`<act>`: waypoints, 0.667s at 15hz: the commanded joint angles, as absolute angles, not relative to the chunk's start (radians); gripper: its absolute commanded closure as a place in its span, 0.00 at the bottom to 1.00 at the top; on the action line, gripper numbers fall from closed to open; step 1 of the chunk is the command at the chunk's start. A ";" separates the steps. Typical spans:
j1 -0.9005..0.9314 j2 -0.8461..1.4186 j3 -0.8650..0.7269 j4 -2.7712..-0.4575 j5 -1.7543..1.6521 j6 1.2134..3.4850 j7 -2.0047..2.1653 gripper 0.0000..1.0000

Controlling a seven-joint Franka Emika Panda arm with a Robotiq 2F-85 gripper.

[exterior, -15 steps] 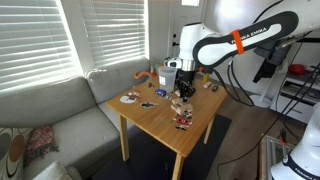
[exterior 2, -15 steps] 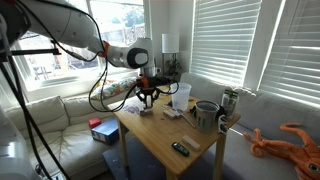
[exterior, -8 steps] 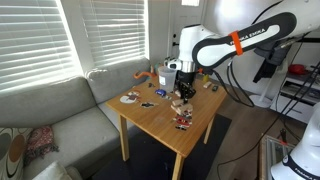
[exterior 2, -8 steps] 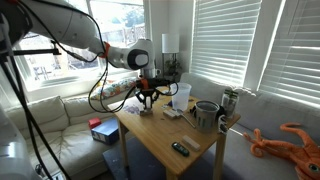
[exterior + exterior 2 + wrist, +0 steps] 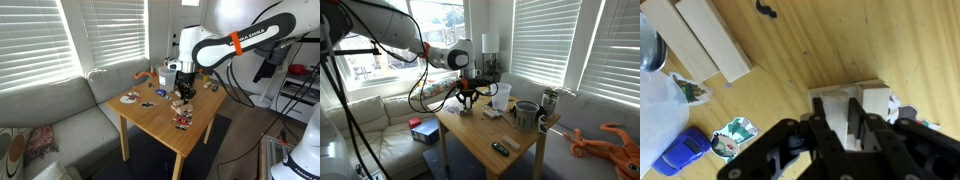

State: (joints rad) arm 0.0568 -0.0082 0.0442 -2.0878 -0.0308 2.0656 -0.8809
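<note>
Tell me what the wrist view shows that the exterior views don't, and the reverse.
Only the wrist view shows up close the claw shut on a pale wooden block, two pale planks lying side by side, a blue object and a green-white sticker. Only the exterior views show the whole arm, the couch, the window blinds, a metal pot and an orange plush. Shared: the wooden table, with the claw low over it among small clutter.

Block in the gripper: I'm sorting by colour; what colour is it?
The block is pale bare wood, clearest in the wrist view.
</note>
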 commanded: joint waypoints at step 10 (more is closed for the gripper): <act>0.052 -0.013 0.044 -2.081 -0.035 2.052 -0.887 0.27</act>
State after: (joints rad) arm 0.0561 -0.0023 0.0440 -2.0880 -0.0312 2.0656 -0.8808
